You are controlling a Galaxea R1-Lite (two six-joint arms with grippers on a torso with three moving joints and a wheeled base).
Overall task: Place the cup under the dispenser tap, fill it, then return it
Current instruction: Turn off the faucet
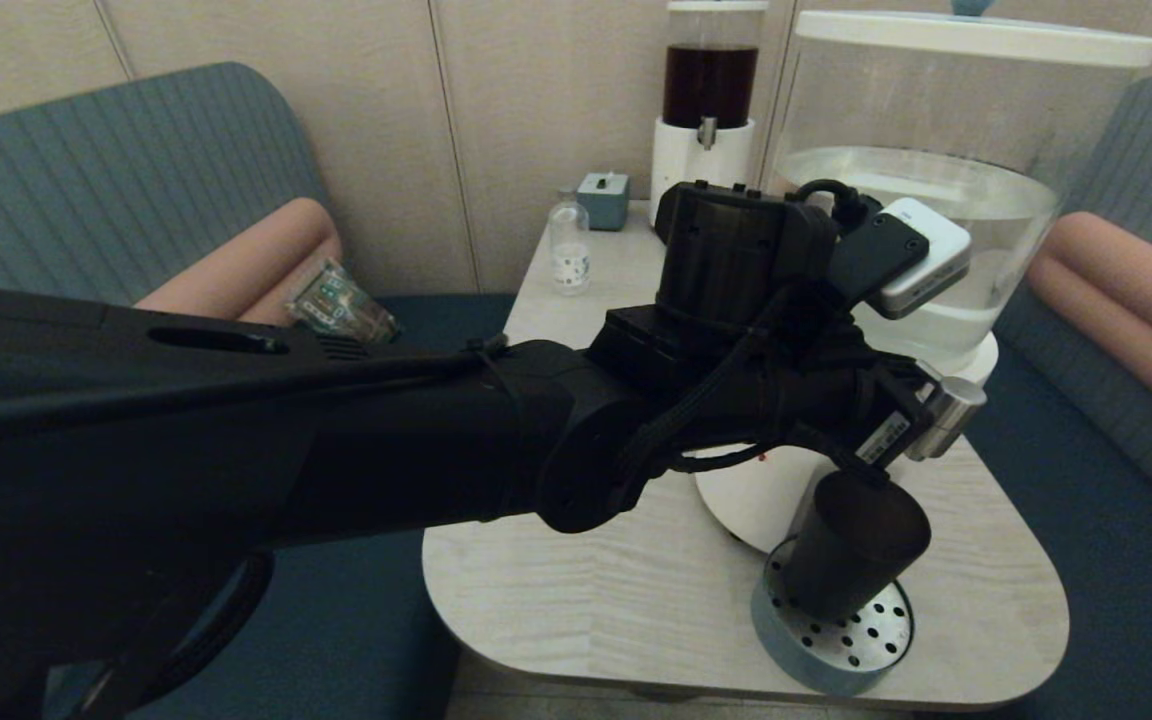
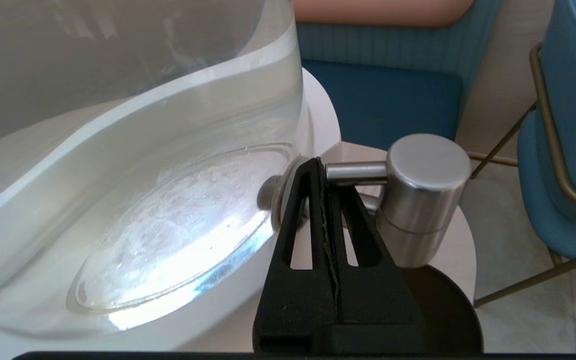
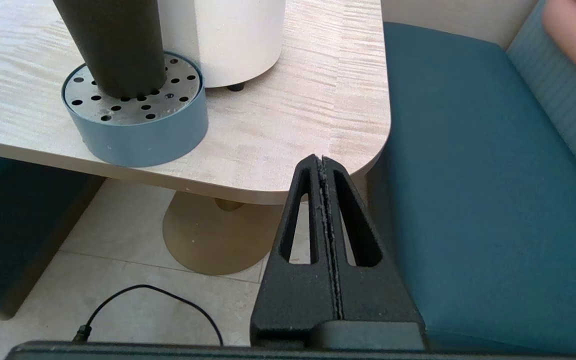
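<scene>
The dark tapered cup [image 1: 861, 550] stands upright on the round perforated drip tray [image 1: 841, 650], directly below the brushed-steel dispenser tap [image 1: 951, 410]. My left arm [image 1: 726, 300] reaches across the table to the tap. In the left wrist view my left gripper [image 2: 319, 162] is shut, its tips up against the thin steel stem beside the tap's cylinder [image 2: 425, 195]. Nothing is held between the fingers, and the cup's dark rim [image 2: 450, 310] shows below. My right gripper [image 3: 321, 160] is shut and empty, low beside the table's near right corner, with the cup [image 3: 113, 45] to one side.
The clear water tank [image 1: 936, 180] on its white base [image 3: 233, 40] fills the table's right half. A dark-liquid dispenser [image 1: 711, 90], a small clear bottle [image 1: 569, 250] and a grey box [image 1: 603, 198] stand at the back. Teal benches flank the table [image 1: 586, 580].
</scene>
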